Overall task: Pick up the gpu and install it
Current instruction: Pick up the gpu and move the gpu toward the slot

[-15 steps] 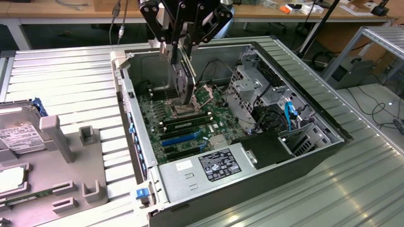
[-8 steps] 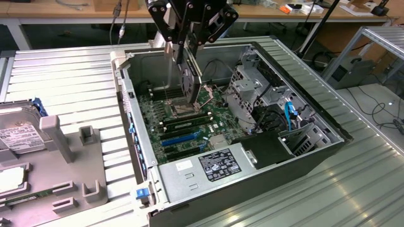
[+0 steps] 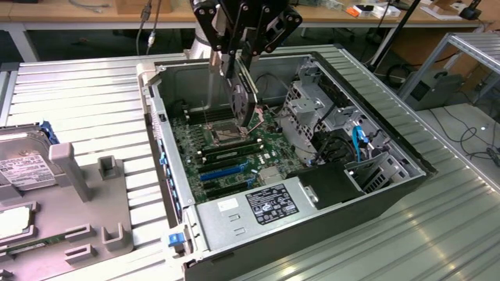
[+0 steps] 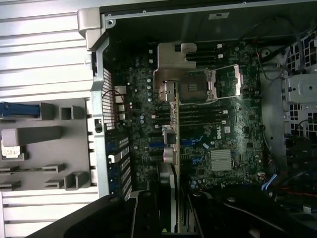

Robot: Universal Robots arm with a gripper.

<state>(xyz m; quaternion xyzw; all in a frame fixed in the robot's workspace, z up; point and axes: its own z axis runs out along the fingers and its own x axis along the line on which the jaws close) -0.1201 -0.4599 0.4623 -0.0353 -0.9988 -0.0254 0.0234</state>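
The black gripper [image 3: 233, 58] is clamped on the gpu [image 3: 243, 96], a thin flat card with a silver metal end bracket [image 4: 173, 62], inside the open grey computer case [image 3: 156, 105]. The card hangs directly below the fingers, long axis roughly level, bracket at one end, over the green motherboard [image 3: 266, 153] near the processor socket [image 3: 222, 136]. The wrist view shows it edge-on, with the blue expansion slots [image 4: 193, 143] just beside its line. The exterior view shows its height instead, though whether it touches the board cannot be told.

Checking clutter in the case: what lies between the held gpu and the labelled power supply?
In the exterior view, the memory slots and blue slots of the motherboard lie between the gpu and the power supply.
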